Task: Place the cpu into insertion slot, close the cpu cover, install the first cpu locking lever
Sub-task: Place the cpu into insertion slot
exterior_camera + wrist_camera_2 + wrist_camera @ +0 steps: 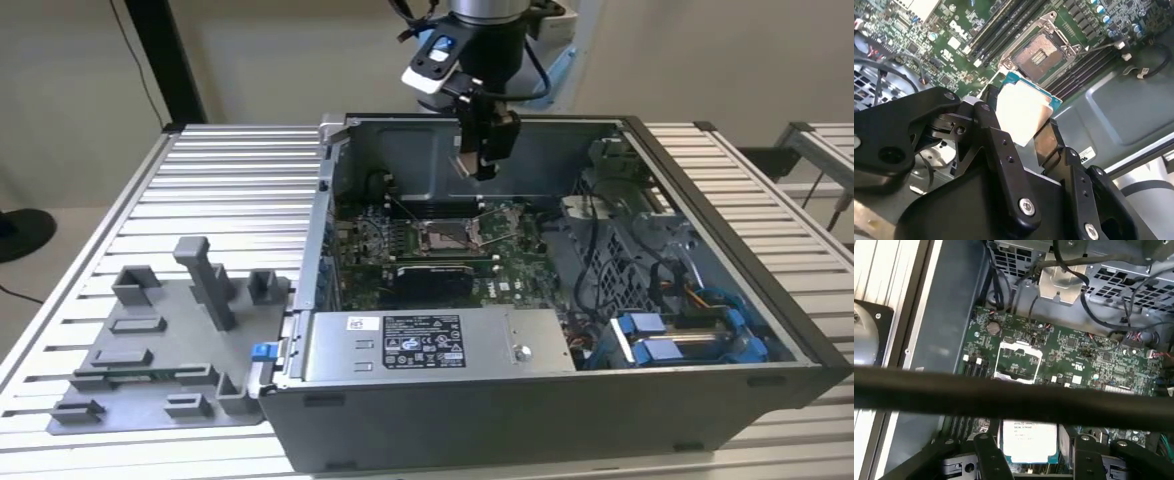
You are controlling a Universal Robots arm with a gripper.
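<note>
My gripper [482, 160] hangs inside the open computer case [747, 330], above the motherboard, shut on the cpu [1024, 112]. The cpu is a thin square chip with a silvery face and a teal edge, clamped between the black fingers [999, 145] in both wrist views [1029, 440]. Below it lies the insertion slot [445, 235], a square socket with a dark exposed centre [1040, 54] and a silvery rim [1018, 362]. The cpu is apart from the slot, well above it. A thin silvery lever [1099, 46] sticks out from the slot's corner. I cannot tell the cpu cover apart from the rim.
A grey power supply box with a white label [427, 345] fills the case's near side, with blue drive parts [681, 335] on the exterior view's right. A grey fixture plate [160, 350] lies on the slatted table. A black cable [1014, 397] crosses the first wrist view.
</note>
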